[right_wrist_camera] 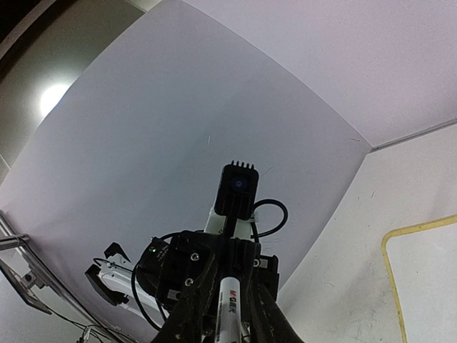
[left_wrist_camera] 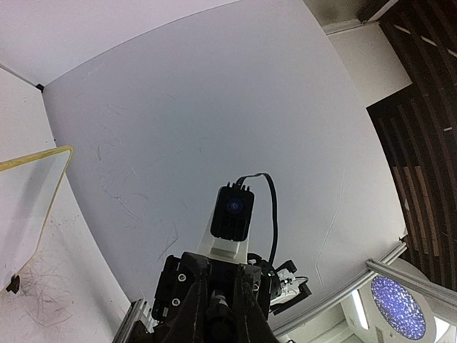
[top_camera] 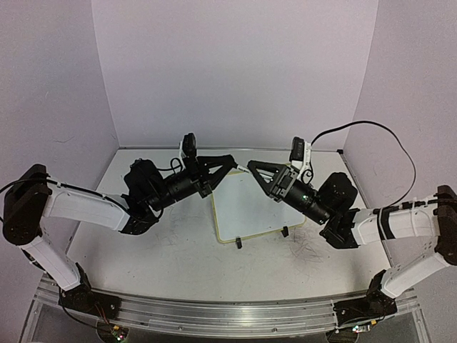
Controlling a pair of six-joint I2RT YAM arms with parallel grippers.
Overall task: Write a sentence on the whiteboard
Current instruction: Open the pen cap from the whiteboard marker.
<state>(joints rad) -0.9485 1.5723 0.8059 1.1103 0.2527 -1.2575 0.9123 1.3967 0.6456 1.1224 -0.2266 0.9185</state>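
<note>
1. Here we go: my left gripper (top_camera: 228,164) and my right gripper (top_camera: 255,168) meet nose to nose over the far middle of the scuffed white tabletop (top_camera: 178,246), tips close together.
2. Right side first: my fingers are part open around a white-barrelled marker (right_wrist_camera: 228,309) with red and black lettering. The barrel lies along my fingers and points straight out toward the left gripper.
3. From above, a short white stretch of that marker shows between the two sets of tips. Its long axis runs left to right, about level.
4. Left side: jaws pressed together. I cannot tell whether they pinch the marker's other end, because the left wrist view does not show the tips clearly.
5. Now the small white rectangular whiteboard (top_camera: 250,211), with rounded corners and a thin pale-yellow rim. It sits at the centre of the tabletop, just on the near side of the meeting point and partly under my right gripper.
6. Its long axis runs left to right, skewed so the right end sits farther from my bases than the left end.
7. Two small black clip feet (top_camera: 238,244) sit on its near long edge, so that edge faces me.
8. The left wrist view catches a yellow-rimmed corner low on its left. The right wrist view catches one low on its right.
</note>
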